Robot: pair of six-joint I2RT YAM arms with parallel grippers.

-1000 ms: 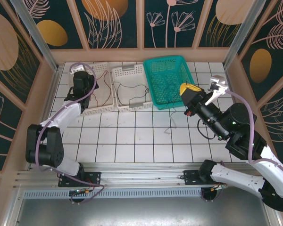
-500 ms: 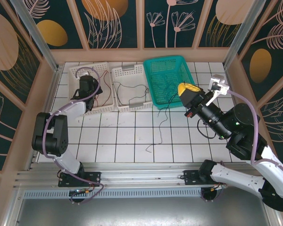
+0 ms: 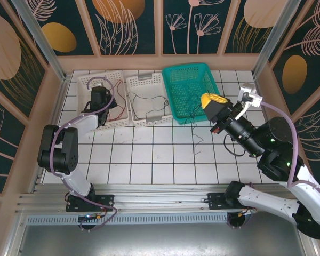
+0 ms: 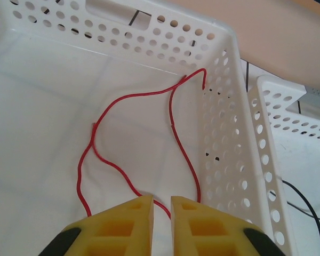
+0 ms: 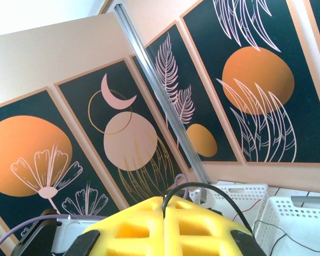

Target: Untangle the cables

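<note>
My left gripper (image 3: 100,101) is down inside the left white basket (image 3: 82,80). In the left wrist view its yellow jaws (image 4: 161,200) stand a narrow gap apart, open. A red cable (image 4: 130,98) lies in loops on the basket floor and runs under that gap. My right gripper (image 3: 212,99) hangs just right of the green basket (image 3: 189,69), shut on a black cable (image 3: 194,136) that dangles over the tiles. In the right wrist view the black cable (image 5: 213,188) arcs out from between the shut jaws (image 5: 164,201). More thin cables lie in the green basket.
A middle white basket (image 3: 144,80) holds another black cable (image 3: 149,101). The three baskets stand in a row at the back of the tiled table (image 3: 144,160). Patterned walls close in the back and both sides.
The left jaws have parted slightly over the red cable. The black cable hanging from the right gripper has drawn up and to the right off the front tiles.
</note>
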